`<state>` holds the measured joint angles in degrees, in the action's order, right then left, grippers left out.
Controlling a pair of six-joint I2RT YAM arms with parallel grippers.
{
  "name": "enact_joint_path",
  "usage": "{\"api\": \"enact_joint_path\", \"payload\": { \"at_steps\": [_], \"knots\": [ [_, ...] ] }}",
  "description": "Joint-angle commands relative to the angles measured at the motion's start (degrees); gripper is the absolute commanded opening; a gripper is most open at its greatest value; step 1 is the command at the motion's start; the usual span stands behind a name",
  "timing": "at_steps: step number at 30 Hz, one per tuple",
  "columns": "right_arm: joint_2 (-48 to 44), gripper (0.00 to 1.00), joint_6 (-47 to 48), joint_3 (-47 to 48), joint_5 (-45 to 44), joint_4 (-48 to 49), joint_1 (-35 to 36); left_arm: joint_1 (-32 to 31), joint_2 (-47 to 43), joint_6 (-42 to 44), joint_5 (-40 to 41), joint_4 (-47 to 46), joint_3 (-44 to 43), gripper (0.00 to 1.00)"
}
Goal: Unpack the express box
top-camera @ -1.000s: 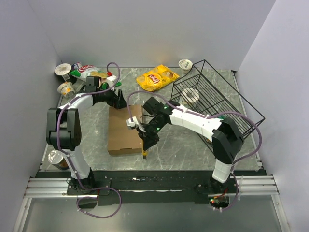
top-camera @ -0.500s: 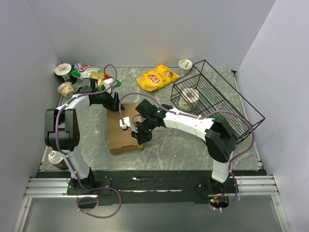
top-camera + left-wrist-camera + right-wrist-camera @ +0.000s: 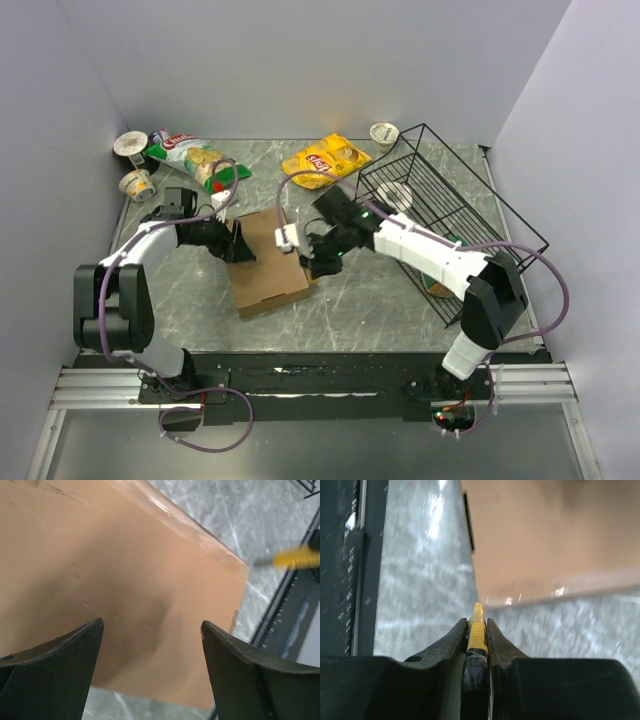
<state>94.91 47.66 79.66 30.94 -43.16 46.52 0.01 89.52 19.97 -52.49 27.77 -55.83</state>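
The express box (image 3: 268,262) is a flat brown cardboard mailer lying closed on the marble table, turned a little askew. My left gripper (image 3: 238,243) is open at the box's left edge. In the left wrist view, its fingers (image 3: 75,655) spread over the box top (image 3: 125,570). My right gripper (image 3: 318,266) sits at the box's right edge, shut on a thin yellow-tipped tool (image 3: 477,630) with a black handle. The tool tip points at the box's lower side edge (image 3: 545,592). The tool also shows in the left wrist view (image 3: 295,558).
A black wire basket (image 3: 460,215) stands at the right with a cup (image 3: 393,196) inside. A yellow chips bag (image 3: 325,160) and a cup (image 3: 383,133) lie at the back. Snack bags (image 3: 190,152) and two cups (image 3: 133,165) crowd the back left corner.
The box has turned and slid slightly right. My right gripper moved with the tool from the box's near corner up its right edge. My left gripper moved from the far edge to the left edge.
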Motion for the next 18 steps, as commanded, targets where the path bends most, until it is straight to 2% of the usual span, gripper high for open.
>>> {"api": "enact_joint_path", "payload": {
  "at_steps": [1,3,4,5,7,11,16,18],
  "knots": [
    [-5.0,0.00,2.9,5.8,5.3,-14.5,-7.0,-0.1,-6.4,-2.7,-0.9,1.0,-2.2,0.84],
    [-7.5,0.00,-0.2,6.0,3.3,-14.1,-11.3,-0.2,-8.3,-4.9,0.0,-1.8,-5.1,0.87],
    [-7.9,0.00,-2.4,6.0,1.2,-10.7,-12.3,-0.2,-8.6,-6.0,1.5,-4.0,-5.6,0.90],
    [-8.3,0.00,-8.7,6.0,-3.4,-7.5,-13.6,-0.2,-8.8,-7.2,3.0,-10.5,-5.6,0.93],
    [-8.3,0.00,-14.8,7.2,-7.7,0.9,-14.2,-0.2,-6.7,-8.7,6.6,-14.3,-6.3,0.96],
    [-7.7,0.00,-32.3,8.9,-19.1,15.8,-14.1,-0.2,4.4,-6.3,9.2,-10.9,-16.1,0.94],
    [-4.7,0.00,-40.9,10.4,-33.6,24.8,-12.5,-0.1,10.8,-7.4,9.2,-13.6,-18.4,0.94],
    [-3.8,0.00,-43.7,11.7,-33.7,25.2,-12.4,-0.2,13.8,-7.4,8.7,-12.7,-19.1,0.93]
  ]
}}
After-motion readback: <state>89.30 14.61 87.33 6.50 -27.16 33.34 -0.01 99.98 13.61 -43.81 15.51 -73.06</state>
